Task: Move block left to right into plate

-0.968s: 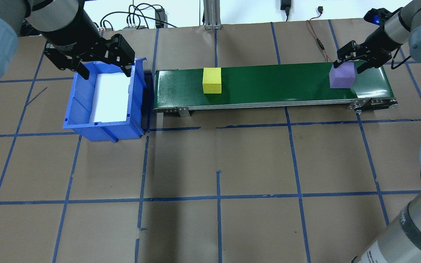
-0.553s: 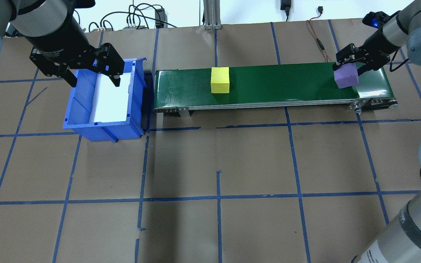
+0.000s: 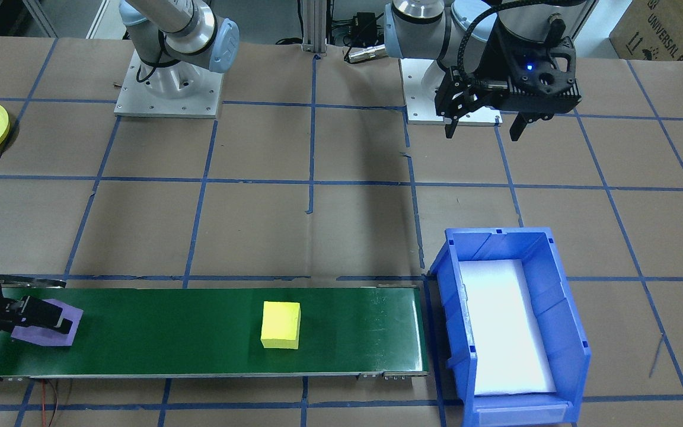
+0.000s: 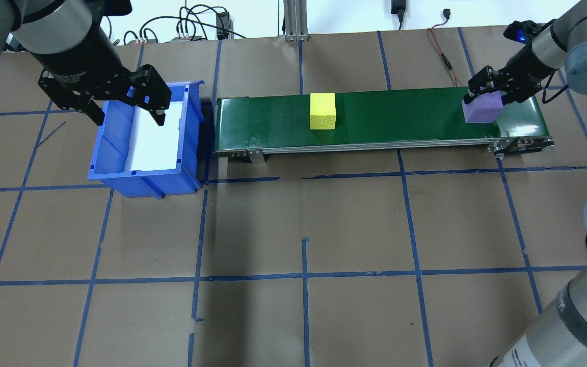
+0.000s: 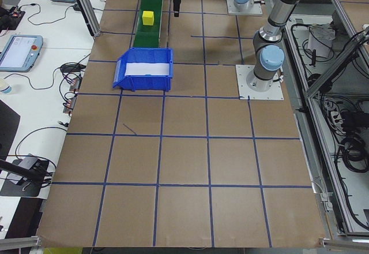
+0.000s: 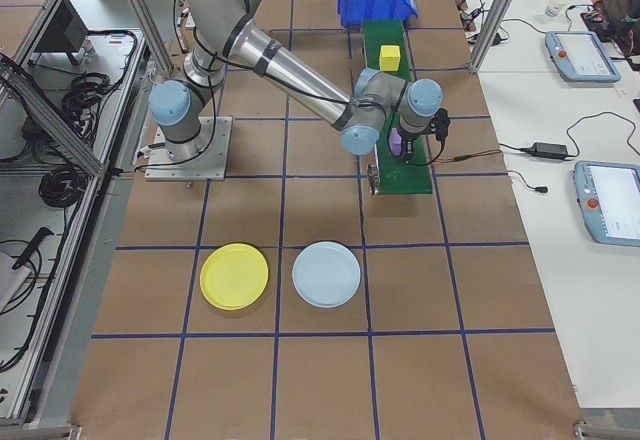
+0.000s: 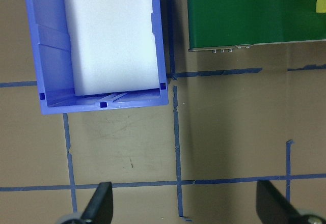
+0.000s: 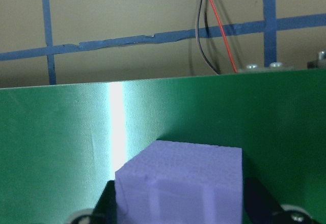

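Purple foam block (image 4: 483,109) sits at the green conveyor belt's (image 4: 395,114) 3 o'clock end, clasped between the right gripper's (image 4: 487,90) fingers. It looks light, slightly squashy; flat opposite sides suit holding. Left gripper (image 4: 120,108) hangs spread, empty, above the table near the blue bin (image 4: 115,153).

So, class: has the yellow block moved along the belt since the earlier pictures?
Yes. The yellow block has travelled rightward along the green belt, away from the blue bin.

Four fixed views, two wrist close-ups, conveyor (image 4: 375,120) shared.
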### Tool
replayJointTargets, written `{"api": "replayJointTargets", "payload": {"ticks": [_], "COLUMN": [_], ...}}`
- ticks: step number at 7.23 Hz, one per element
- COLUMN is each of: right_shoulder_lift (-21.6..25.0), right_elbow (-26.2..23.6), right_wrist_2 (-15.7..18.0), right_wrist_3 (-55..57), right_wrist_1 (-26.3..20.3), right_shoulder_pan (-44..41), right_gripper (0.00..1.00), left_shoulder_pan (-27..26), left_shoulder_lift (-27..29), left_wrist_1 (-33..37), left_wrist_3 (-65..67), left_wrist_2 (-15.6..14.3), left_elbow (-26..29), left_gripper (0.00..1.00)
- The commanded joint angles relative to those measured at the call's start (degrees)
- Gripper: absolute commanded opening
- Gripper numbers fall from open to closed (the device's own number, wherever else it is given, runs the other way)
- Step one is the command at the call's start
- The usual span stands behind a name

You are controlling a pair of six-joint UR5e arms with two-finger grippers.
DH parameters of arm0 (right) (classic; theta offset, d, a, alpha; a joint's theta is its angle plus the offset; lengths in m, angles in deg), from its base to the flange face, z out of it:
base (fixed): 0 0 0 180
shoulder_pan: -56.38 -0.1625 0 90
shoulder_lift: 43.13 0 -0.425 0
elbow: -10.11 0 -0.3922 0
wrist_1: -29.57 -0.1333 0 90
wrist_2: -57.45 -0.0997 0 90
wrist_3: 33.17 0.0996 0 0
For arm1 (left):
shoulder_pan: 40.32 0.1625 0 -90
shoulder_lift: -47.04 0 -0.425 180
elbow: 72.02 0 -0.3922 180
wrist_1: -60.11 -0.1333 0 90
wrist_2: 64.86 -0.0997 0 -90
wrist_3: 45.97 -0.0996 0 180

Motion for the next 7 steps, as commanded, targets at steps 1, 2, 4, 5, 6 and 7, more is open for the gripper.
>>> {"api": "replayJointTargets", "payload": {"ticks": [1, 2, 4, 5, 6, 7], "right_shoulder_lift": [0.67, 1.71, 8.54, 9.01, 9.02, 8.93], "right_elbow": [0.24, 0.68, -0.89, -2.73, -3.88, -4.59], "right_wrist_2": [3.1, 3.64, 13.79, 15.32, 15.24, 15.24], "right_wrist_3": [-0.23, -0.92, -8.52, -16.93, -25.28, -32.32], "right_wrist_1": [0.0, 0.0, -3.05, -5.43, -5.28, -4.23], "right_shoulder_pan": [0.0, 0.26, 5.15, 11.54, 18.04, 24.46], "right_gripper": [0.06, 0.06, 0.06, 0.06, 0.07, 0.07], "left_shoulder_pan": [-0.2, -0.2, -0.2, -0.2, -0.2, -0.2], "left_shoulder_lift": [0.0, 0.0, 0.0, 0.0, 0.0, 0.0], "left_wrist_1": [-0.11, -0.11, -0.11, -0.11, -0.11, -0.11], "left_wrist_3": [0.34, 0.43, 0.43, 0.43, 0.43, 0.43], "left_wrist_2": [0.07, 0.07, -0.01, -0.01, -0.01, -0.1], "left_elbow": [0.09, 0.09, 0.0, 0.0, 0.0, 0.09], "left_gripper": [1.0, 1.0, 1.0, 1.0, 1.0, 1.0]}}
